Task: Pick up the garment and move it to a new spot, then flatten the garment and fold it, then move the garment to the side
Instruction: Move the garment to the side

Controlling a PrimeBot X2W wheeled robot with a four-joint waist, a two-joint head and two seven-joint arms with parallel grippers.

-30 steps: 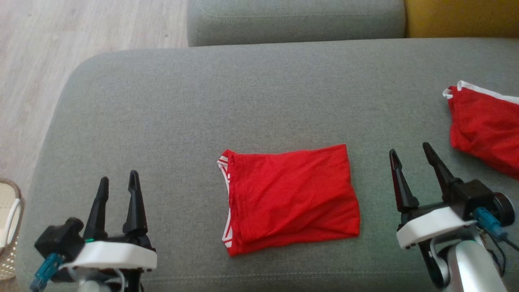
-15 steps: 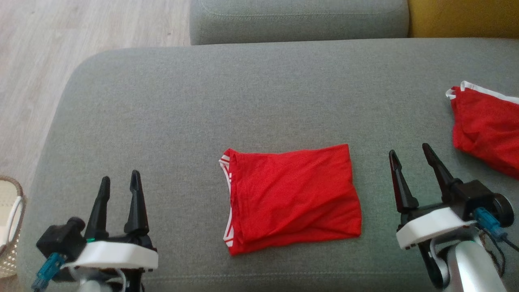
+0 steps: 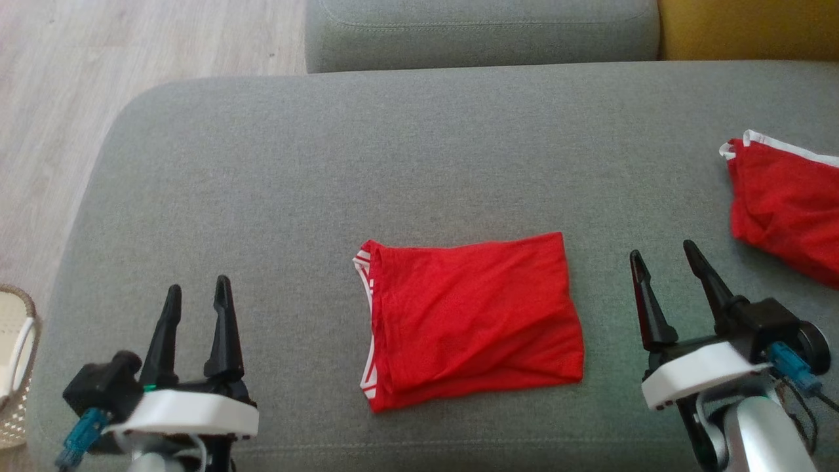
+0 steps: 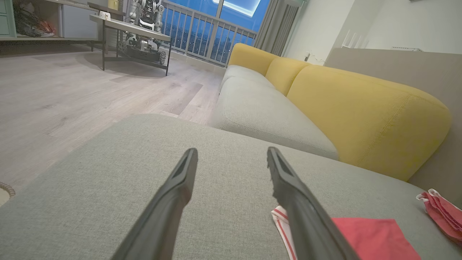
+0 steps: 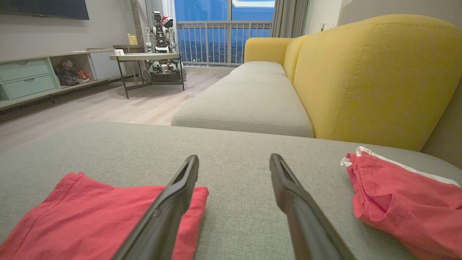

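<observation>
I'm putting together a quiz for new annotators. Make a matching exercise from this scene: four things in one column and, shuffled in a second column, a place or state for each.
Things:
1. folded red garment
2. second red garment
3. left end effector
4. woven basket

Places or states:
A. on the floor, left of the grey cushion
B. open, holding nothing
C. flat at the cushion's middle
D. rumpled, at the cushion's right side

Pairs: 1-C, 2-D, 3-B, 4-A
</observation>
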